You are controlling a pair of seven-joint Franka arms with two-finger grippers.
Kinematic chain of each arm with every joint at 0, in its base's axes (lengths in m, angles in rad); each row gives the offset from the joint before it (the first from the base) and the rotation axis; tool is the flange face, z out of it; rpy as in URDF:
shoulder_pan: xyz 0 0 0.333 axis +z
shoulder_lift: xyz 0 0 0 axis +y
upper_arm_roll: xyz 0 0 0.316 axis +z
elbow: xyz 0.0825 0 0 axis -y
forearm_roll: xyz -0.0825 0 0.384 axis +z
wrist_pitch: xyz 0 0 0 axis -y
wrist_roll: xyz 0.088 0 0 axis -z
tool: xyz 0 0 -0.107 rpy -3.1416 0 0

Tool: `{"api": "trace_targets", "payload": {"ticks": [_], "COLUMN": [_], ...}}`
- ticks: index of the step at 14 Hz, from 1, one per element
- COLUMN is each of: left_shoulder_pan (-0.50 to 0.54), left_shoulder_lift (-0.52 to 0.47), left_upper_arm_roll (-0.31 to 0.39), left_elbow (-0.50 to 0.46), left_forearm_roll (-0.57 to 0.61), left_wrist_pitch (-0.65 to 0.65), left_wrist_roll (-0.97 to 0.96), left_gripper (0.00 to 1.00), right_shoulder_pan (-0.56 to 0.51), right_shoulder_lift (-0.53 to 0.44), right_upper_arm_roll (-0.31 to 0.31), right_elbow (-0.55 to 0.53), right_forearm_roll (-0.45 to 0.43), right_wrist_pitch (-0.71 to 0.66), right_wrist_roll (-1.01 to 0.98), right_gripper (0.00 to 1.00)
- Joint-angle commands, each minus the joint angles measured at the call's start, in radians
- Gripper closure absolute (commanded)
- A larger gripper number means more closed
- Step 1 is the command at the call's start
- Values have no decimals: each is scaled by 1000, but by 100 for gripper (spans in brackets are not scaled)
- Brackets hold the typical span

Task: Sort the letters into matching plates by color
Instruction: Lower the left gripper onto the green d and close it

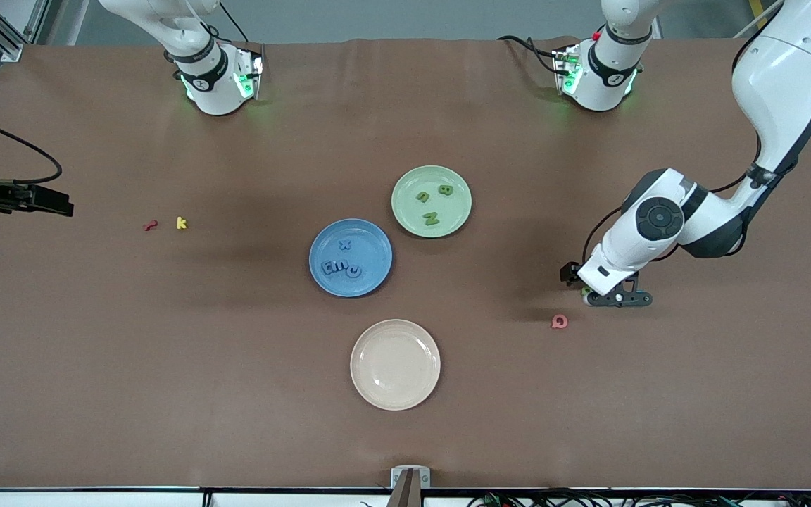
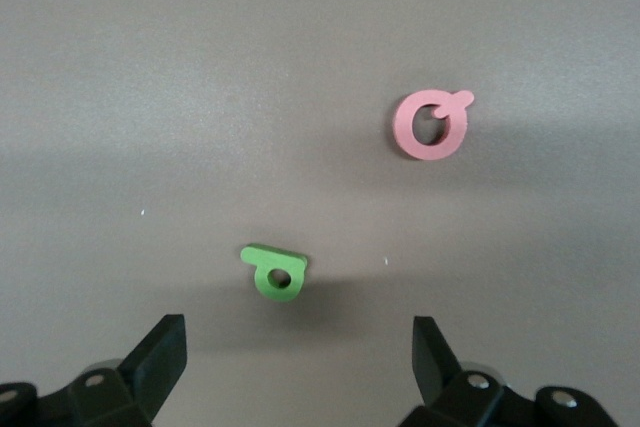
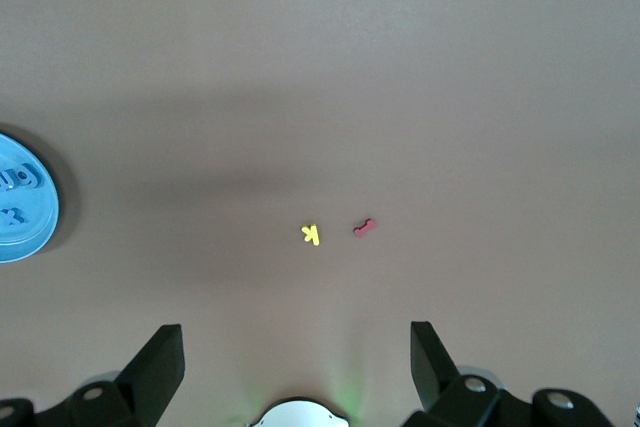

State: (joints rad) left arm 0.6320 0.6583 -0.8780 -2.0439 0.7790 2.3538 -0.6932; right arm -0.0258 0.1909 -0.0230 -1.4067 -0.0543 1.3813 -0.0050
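While my right end effector point(image 3: 295, 367) waits wide open and empty at the surface's point(image 1: 166, 352) edge, my left end effector point(image 2: 298, 367) hovers open, holding nothing, over the last green letter point(image 2: 275, 272).

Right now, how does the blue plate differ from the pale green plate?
The blue plate holds four blue letters; the pale green plate holds only three green ones. The blue plate lies nearer to the front camera, toward the right arm's end, and the pale green plate farther. Both are round, shallow and similar in size, and they nearly touch.
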Motion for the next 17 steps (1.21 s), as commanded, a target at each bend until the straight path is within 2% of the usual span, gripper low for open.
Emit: {"api": "trace_targets", "payload": {"ticks": [1, 5, 7, 15, 17], "left_shoulder_pan": [11, 6, 6, -8, -8], "left_shoulder_lift": [23, 43, 58, 80, 92], "left_upper_arm_roll": [19, 40, 42, 73, 73], "left_elbow": [2, 5, 14, 28, 36], "left_forearm_roll": [51, 63, 65, 66, 66], "left_wrist_pitch": [38, 67, 81, 120, 122], "left_wrist_roll": [11, 12, 11, 9, 6], "left_gripper": [1, 2, 5, 22, 27], "right_shoulder_pan": [-17, -19, -19, -19, -19], "right_shoulder_lift": [-48, -250, -318, -381, -367], "right_upper_arm_roll": [6, 6, 5, -5, -5], "right_elbow": [-37, -256, -323, -310, -244], "right_forearm_roll": [16, 48, 69, 74, 73], "right_wrist_pitch": [-7, 71, 88, 48, 15], "right_wrist_roll": [0, 0, 0, -1, 7], "right_gripper": [0, 0, 0, 0, 0]}}
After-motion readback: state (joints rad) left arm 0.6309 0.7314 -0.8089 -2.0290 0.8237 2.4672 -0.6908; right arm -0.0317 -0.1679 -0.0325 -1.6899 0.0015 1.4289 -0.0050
